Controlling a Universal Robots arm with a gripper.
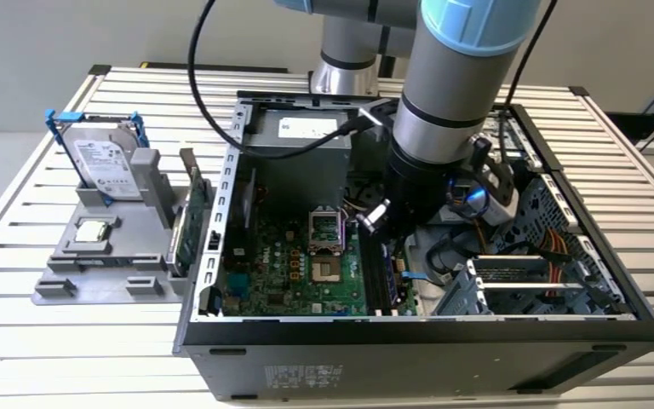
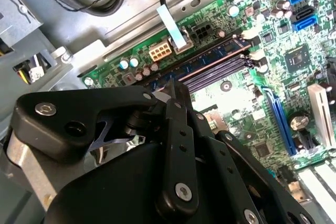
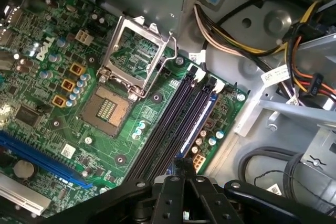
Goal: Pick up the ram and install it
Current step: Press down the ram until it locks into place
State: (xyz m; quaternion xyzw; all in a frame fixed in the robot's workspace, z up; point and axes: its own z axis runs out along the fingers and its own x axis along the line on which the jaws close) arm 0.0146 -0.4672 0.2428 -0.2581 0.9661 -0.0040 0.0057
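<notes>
A green expansion card stands on edge in the grey holder just outside the case, at the exterior view's left. My gripper is down inside the open computer case, well to the right of that card. Its black fingers are shut, with nothing seen between them. In both wrist views the gripper hangs just over the long memory slots. The outermost slot looks bluish and holds the ram.
A silver hard drive in a blue frame and a small square chip sit on the same holder. The open processor socket lies beside the slots. Cable bundles and the drive cage crowd the other side.
</notes>
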